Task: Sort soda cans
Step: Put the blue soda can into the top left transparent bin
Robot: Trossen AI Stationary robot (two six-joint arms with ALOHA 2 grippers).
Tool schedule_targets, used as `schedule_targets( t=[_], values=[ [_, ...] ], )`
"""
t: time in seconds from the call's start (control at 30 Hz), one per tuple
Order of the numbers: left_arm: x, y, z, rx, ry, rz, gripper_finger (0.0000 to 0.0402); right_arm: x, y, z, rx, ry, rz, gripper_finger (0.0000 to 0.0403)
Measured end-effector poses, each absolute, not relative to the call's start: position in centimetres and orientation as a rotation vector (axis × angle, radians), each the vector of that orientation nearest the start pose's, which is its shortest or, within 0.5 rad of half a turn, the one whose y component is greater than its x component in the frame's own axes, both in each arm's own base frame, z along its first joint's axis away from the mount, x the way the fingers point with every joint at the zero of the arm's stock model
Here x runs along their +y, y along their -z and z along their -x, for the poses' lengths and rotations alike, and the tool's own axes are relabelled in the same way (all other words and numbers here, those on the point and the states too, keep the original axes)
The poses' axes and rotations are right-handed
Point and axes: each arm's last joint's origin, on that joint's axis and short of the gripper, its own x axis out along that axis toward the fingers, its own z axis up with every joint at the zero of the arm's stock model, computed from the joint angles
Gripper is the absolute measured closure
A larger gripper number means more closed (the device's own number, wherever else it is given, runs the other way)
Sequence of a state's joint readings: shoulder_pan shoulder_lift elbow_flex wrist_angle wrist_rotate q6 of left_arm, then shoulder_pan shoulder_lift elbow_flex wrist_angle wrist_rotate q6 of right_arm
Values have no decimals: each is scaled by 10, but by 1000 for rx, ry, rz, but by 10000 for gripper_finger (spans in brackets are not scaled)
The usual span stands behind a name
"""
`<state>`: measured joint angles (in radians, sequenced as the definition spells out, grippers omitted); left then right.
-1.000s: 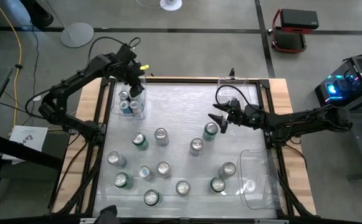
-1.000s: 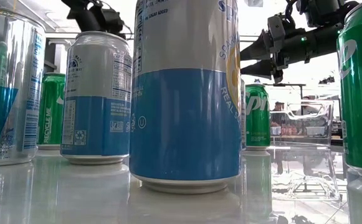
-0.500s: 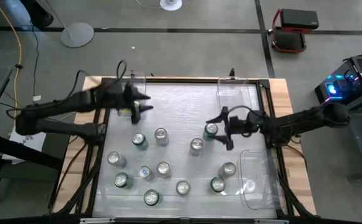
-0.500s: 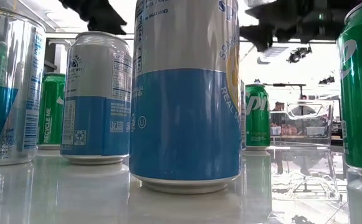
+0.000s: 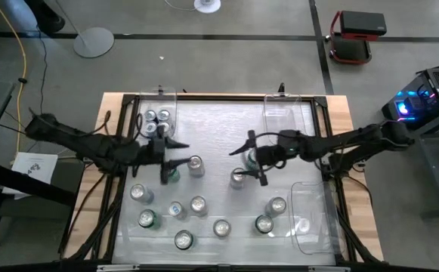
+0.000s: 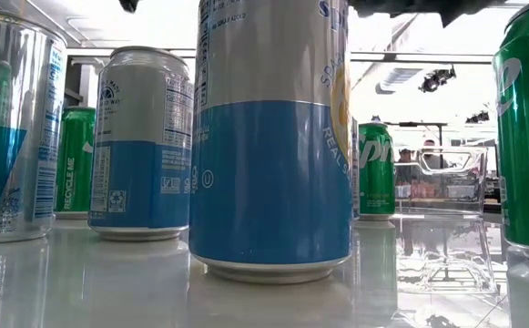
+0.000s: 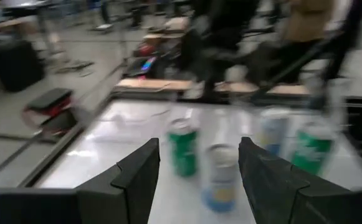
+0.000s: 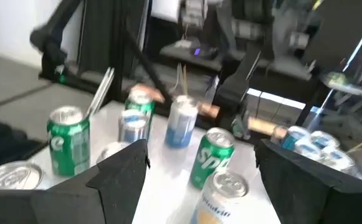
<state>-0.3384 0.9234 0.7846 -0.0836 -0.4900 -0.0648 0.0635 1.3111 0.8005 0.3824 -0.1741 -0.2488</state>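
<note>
Several soda cans stand upright on the white table top (image 5: pixel 219 125), green, blue and silver. My left gripper (image 5: pixel 183 153) hovers open at the middle left, pointing level toward the table's right edge. A green can (image 7: pixel 182 148) and a blue-and-silver can (image 7: pixel 220 177) stand ahead of it. My right gripper (image 5: pixel 247 165) hovers open above the table's middle, pointing toward the left edge, over a green can (image 5: pixel 257 156) and a silver-topped can (image 5: pixel 238 177). In the right wrist view a green can (image 8: pixel 210 155) and a silver can (image 8: pixel 221 193) stand ahead of its fingers.
A clear bin (image 5: pixel 159 98) at the far left holds several cans (image 5: pixel 157 122). A second clear bin (image 5: pixel 283 106) stands at the far right and a third (image 5: pixel 310 219) at the near right. More cans (image 5: pixel 198 204) crowd the near half. People show beyond the table (image 7: pixel 305 25).
My left gripper has swung from above the far-left bin toward the near edge, tipping from pointing down to level, and now points toward the table's right. My right gripper has risen, rolled and gone toward the table's left and near edges, past the green can.
</note>
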Motion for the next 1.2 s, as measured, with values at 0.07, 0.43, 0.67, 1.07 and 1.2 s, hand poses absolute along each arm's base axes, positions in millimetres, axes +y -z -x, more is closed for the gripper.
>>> schedule_targets(
  t=[0.07,0.43,0.67,1.07,1.2],
  values=[
    [-66,-328,-191,223,-73,-6,204,25,-282,-300,146,-256,260,114],
    [-102,-334,-185,303,251,405,201,26,-274,-311,250,-267,248,114],
    [-108,-325,-193,334,214,431,151,26,-272,-311,258,-260,210,114],
    [-116,-323,-196,722,107,80,110,25,-272,-310,268,-256,195,114],
    [-143,-320,-212,797,147,-14,110,24,-271,-310,282,-214,191,114]
  ],
)
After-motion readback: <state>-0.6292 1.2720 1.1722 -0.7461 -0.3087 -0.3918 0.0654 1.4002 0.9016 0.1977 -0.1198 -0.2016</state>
